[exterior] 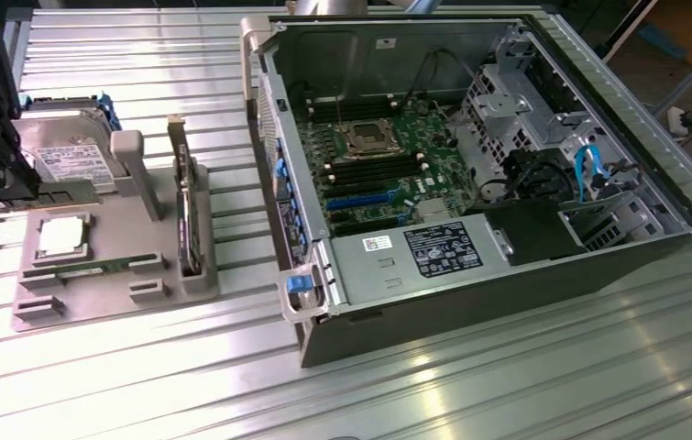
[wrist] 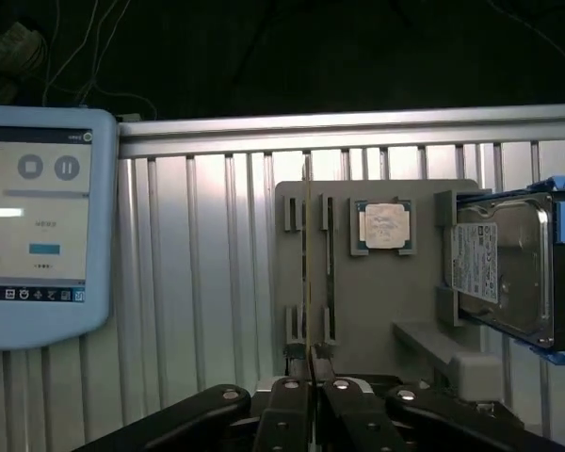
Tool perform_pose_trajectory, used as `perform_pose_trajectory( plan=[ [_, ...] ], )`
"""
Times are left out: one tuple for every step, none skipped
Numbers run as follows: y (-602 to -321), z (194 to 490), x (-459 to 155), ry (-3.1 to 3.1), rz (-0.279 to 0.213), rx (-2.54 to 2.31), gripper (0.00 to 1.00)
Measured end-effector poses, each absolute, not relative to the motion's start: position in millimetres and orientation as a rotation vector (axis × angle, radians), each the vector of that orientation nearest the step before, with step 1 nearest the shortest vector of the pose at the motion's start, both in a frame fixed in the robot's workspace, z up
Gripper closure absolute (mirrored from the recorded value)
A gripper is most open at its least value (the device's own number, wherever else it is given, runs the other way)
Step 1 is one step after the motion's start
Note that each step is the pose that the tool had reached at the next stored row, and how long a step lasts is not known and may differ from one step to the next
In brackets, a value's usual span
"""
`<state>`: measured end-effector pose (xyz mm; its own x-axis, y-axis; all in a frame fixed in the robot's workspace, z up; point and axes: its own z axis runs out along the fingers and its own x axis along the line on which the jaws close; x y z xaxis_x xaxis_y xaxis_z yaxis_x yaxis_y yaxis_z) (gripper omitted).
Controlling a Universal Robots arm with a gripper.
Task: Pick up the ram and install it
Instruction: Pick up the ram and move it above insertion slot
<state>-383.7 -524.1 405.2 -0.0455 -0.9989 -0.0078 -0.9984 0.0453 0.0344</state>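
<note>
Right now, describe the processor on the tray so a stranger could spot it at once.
Find the grey tray beside the open computer case, on the exterior view's left. Lying flat on it is the processor, a small silver-capped square. The hard drive is bigger with blue clips; the expansion card stands on edge.

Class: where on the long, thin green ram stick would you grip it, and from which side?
Pinch the long, thin green ram stick across its two flat faces, near the middle, coming in line with its thin edge. It shows edge-on between the grey plastic holder's slot blocks, so only the faces offer parallel surfaces. The black gripper is closed on it this way.
</note>
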Motion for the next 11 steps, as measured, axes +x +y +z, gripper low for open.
perform_pose_trajectory(
  plan=[
    [-524.1,405.5,-383.7,-2.258,-0.047,2.158,0.88],
    [-524.1,405.6,-382.7,-2.258,-0.047,2.158,0.88],
    [-524.1,405.6,-374.5,-2.258,-0.047,2.158,0.88],
    [-524.1,405.6,-359.4,-2.258,-0.047,2.158,0.88],
    [-524.1,405.6,-355.1,-2.258,-0.047,2.158,0.88],
    [-524.1,405.6,-351.8,-2.258,-0.047,2.158,0.88],
    [-524.1,405.6,-349.6,-2.258,-0.047,2.158,0.88],
    [-524.1,405.6,-346.8,-2.258,-0.047,2.158,0.88],
    [-524.1,405.6,-343.2,-2.258,-0.047,2.158,0.88],
    [-524.1,405.6,-340.7,-2.258,-0.047,2.158,0.88],
    [-524.1,405.6,-338.0,-2.258,-0.047,2.158,0.88]
  ],
)
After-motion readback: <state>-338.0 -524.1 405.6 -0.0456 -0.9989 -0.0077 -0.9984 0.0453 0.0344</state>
